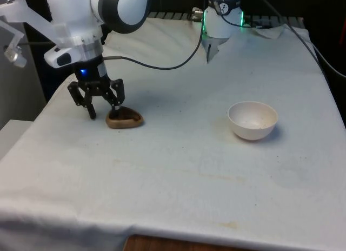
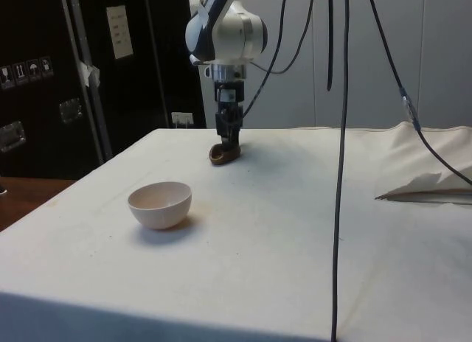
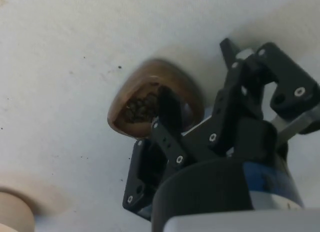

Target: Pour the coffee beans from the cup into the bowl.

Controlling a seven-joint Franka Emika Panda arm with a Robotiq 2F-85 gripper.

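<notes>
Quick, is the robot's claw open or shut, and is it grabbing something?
Gripper: open, holding nothing yet; one finger dips inside the brown cup, the other is outside its rim.

Bare cloth (image 1: 178,153) between cup (image 1: 124,119) and bowl (image 1: 252,120)

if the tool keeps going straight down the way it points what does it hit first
Most likely the brown cup: the tool points down with one finger already inside its rim and the other outside. Just beyond that is the white cloth.

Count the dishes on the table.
2: a brown cup of beans at the gripper, on the front view's left, and a white bowl on its right.
</notes>
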